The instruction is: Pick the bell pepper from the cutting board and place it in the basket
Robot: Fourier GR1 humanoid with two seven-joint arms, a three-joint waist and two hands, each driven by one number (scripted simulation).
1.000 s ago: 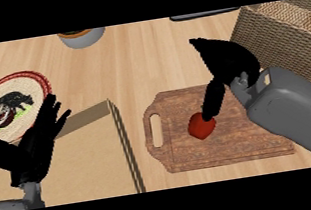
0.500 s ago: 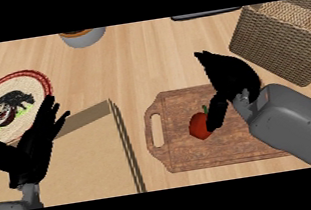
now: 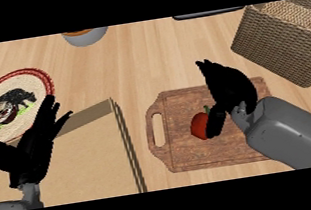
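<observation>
A small red bell pepper with a green stem (image 3: 201, 124) lies on a brown wooden cutting board with a handle slot (image 3: 187, 147), near the board's middle, on the light wooden table (image 3: 144, 58). The right robot hand (image 3: 227, 88) hangs over the board just to the right of the pepper; its thumb reaches down along the pepper's right side and seems to touch it, while the longer fingers point away toward the far edge of the board, so the hand is spread apart and not closed round the pepper. Its grey forearm (image 3: 297, 134) comes in from the near right corner. A woven wicker basket (image 3: 294, 40) stands at the far right, apart from the board. The left robot hand (image 3: 34, 145) rests at the near left with straight fingers up, above an open tan cardboard box that lies left of the cutting board. Behind that hand is a round red-rimmed plate with a dark pattern (image 3: 9, 106). At the far edge a grey round bowl (image 3: 85, 35) is partly in view.
</observation>
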